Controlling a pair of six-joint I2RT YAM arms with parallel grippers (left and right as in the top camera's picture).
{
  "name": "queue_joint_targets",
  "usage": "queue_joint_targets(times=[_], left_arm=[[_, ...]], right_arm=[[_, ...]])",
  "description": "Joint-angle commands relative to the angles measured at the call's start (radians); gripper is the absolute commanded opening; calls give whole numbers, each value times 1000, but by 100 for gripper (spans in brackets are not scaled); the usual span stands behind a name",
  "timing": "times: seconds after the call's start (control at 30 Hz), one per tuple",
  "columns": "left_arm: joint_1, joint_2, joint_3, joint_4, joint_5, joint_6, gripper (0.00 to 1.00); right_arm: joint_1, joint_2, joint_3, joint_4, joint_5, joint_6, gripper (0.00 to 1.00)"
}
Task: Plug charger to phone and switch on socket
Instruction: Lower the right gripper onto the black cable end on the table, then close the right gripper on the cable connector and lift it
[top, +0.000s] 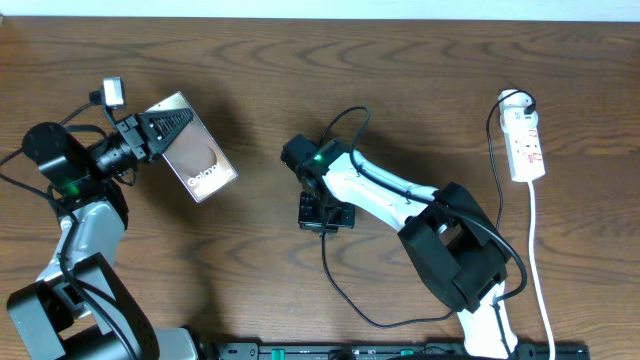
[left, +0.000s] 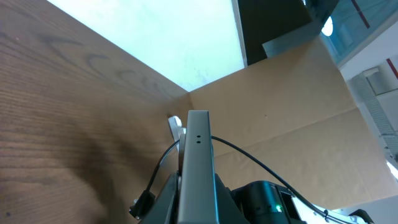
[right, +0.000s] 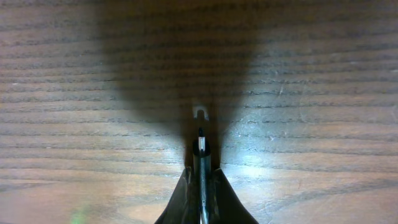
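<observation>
The phone (top: 197, 160), pale silvery with a brownish oval and white lettering, is held tilted above the table at the left, my left gripper (top: 160, 125) shut on its upper end. In the left wrist view the phone's grey edge (left: 198, 149) stands between the left gripper (left: 198, 182) fingers. My right gripper (top: 322, 214) points down at the table's middle, shut on the charger plug (right: 201, 144), whose slim tip sticks out beyond the right gripper (right: 201, 173) just above the wood. The charger cable (top: 345, 295) loops toward the front. The white socket (top: 526, 140) lies at the far right.
The socket's white cord (top: 540, 270) runs down the right side to the table's front edge. A black cable (top: 495, 160) leaves the socket's top end. The right arm's white and black body (top: 440, 235) stretches from front right to centre. A brown board (left: 292, 106) stands beyond the table.
</observation>
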Motion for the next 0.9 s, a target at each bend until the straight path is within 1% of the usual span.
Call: queue_joint_targets(times=[0.0,0.23,0.67,0.87], left_arm=[[0,-1,7,7,27,10,7],[0,-1,7,7,27,10,8],[0,-1,7,7,27,10,7],[0,-1,7,7,28,10,8]], right_arm=[[2,73,-23,2,53,-6,1],[4,73,-30,-55,53,-6,1],[2,73,-86,-29,2,-7,1],[2,73,-106,-20,-63,-33,1]])
